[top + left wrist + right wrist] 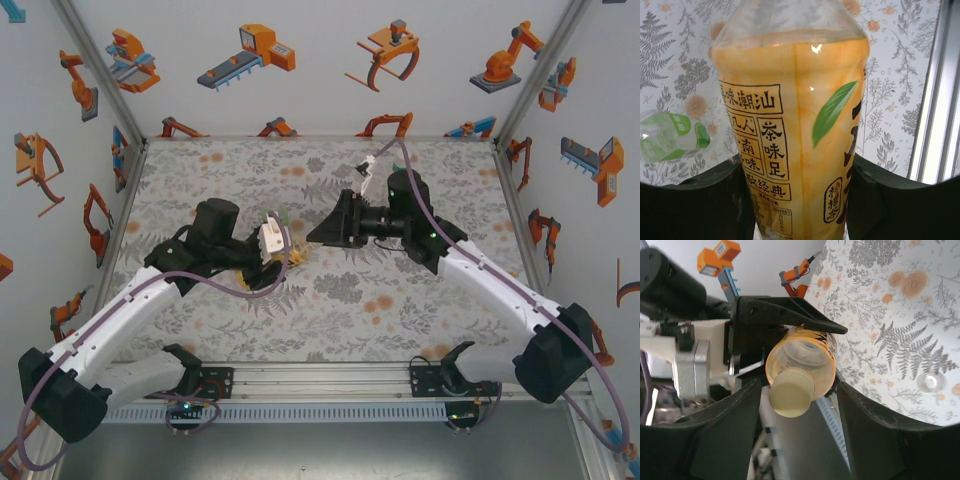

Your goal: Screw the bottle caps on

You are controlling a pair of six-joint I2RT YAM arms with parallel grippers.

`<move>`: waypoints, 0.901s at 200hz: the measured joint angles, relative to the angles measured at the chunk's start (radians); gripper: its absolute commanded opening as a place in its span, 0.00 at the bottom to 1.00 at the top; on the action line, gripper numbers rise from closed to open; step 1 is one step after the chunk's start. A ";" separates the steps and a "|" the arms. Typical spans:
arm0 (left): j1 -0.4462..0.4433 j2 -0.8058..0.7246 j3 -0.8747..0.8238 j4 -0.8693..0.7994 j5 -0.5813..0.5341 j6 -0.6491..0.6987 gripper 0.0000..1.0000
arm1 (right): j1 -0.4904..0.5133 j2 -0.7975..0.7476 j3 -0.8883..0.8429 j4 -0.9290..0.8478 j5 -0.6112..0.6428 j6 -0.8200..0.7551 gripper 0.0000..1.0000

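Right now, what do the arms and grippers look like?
Left arm and right arm: white link shells, black joints and bases, a mauve cable along each. Left gripper and right gripper: black wedge fingers. Green lights on the right arm.

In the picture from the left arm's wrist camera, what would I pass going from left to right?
A clear bottle with green label → the yellow bottle → the metal rail at the table's edge.
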 measured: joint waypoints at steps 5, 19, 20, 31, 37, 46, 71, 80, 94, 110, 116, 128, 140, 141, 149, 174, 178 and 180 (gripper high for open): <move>0.000 0.000 0.000 0.000 0.008 0.003 0.00 | -0.001 -0.006 0.003 -0.006 -0.009 -0.041 0.59; 0.000 0.000 0.000 0.000 0.029 0.006 0.00 | -0.003 -0.024 0.014 -0.025 -0.035 -0.159 0.59; 0.000 0.000 0.000 0.000 0.031 0.006 0.00 | -0.003 -0.026 0.016 -0.027 -0.038 -0.172 0.59; 0.000 0.000 0.000 0.000 0.045 0.010 0.00 | -0.003 -0.042 0.029 -0.047 -0.065 -0.288 0.59; 0.000 0.000 0.000 0.000 0.054 0.011 0.00 | -0.003 -0.051 0.036 -0.056 -0.078 -0.346 0.59; 0.000 0.000 0.000 0.000 0.066 0.014 0.00 | -0.003 -0.064 0.051 -0.076 -0.100 -0.449 0.59; 0.000 0.000 0.000 -0.002 0.100 0.024 0.00 | -0.003 -0.082 0.112 -0.176 -0.167 -0.735 0.59; 0.000 0.000 0.000 -0.004 0.116 0.029 0.00 | -0.003 -0.081 0.140 -0.223 -0.188 -0.831 0.58; 0.000 0.000 0.002 -0.011 0.145 0.036 0.01 | -0.003 -0.076 0.181 -0.303 -0.222 -0.978 0.56; 0.000 0.003 0.011 -0.027 0.183 0.047 0.01 | -0.003 -0.065 0.217 -0.379 -0.256 -1.129 0.55; 0.000 0.005 0.016 -0.031 0.196 0.051 0.01 | -0.003 -0.062 0.223 -0.401 -0.267 -1.177 0.55; 0.000 0.011 0.024 -0.038 0.217 0.056 0.01 | -0.003 -0.056 0.225 -0.430 -0.287 -1.252 0.55; 0.000 0.018 0.029 -0.042 0.234 0.060 0.01 | -0.003 -0.045 0.225 -0.452 -0.307 -1.301 0.54; 0.000 0.018 0.030 -0.043 0.236 0.060 0.01 | -0.003 -0.044 0.225 -0.452 -0.307 -1.304 0.53; 0.000 0.022 0.033 -0.048 0.241 0.063 0.01 | -0.003 -0.036 0.225 -0.459 -0.321 -1.328 0.52; 0.000 0.033 0.037 -0.061 0.255 0.069 0.01 | -0.003 -0.010 0.225 -0.472 -0.348 -1.373 0.50; 0.000 0.034 0.038 -0.062 0.257 0.070 0.01 | -0.002 -0.007 0.225 -0.473 -0.350 -1.377 0.49; 0.000 0.035 0.038 -0.063 0.257 0.070 0.01 | -0.002 -0.006 0.225 -0.473 -0.351 -1.379 0.49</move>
